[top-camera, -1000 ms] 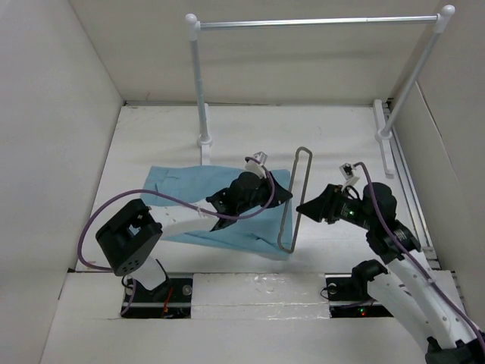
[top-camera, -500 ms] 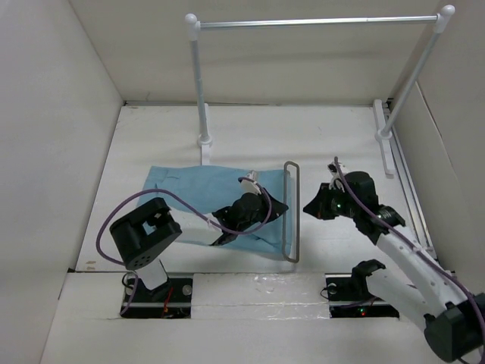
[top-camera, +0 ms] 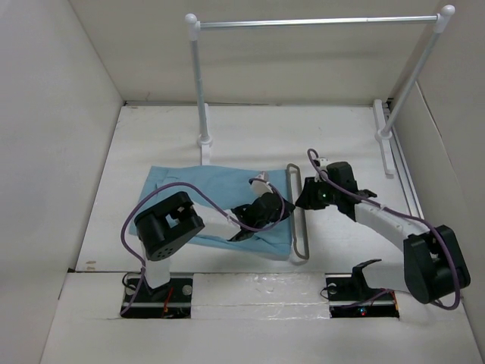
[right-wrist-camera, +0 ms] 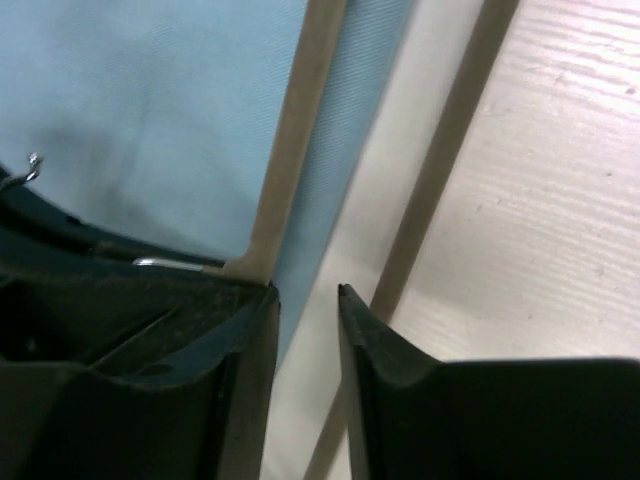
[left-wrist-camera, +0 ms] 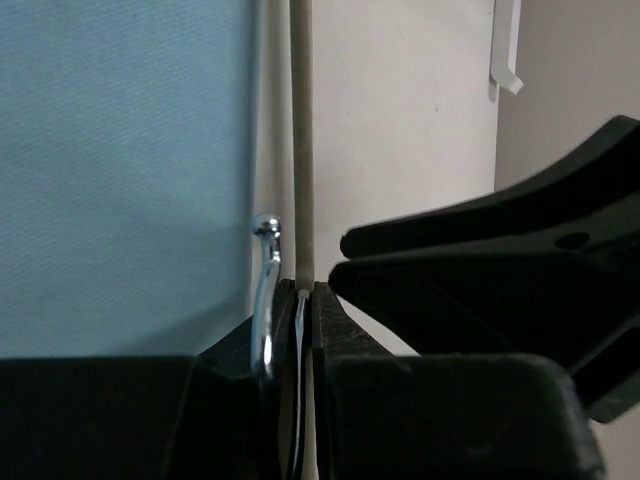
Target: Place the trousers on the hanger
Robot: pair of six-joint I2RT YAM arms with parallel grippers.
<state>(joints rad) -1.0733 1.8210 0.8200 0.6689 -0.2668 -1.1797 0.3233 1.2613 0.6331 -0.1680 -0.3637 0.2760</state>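
The light blue trousers lie flat on the table, left of centre. The grey wire hanger lies low along their right edge. My left gripper is shut on one hanger bar, with the silver hook just left of its jaws and the trousers beyond. My right gripper sits close against the hanger from the right, its jaws a little apart with nothing between them. In the right wrist view it hovers over the trousers' edge, between the two hanger bars.
A white-posted rack with a silver bar stands at the back; its feet rest on the table. White walls close in on the left, back and right. My left arm lies across the trousers' near edge.
The hanger has dropped from tilted upright to lying low beside the trousers. My right gripper has moved left and down to it. My left gripper has shifted slightly with the hanger.
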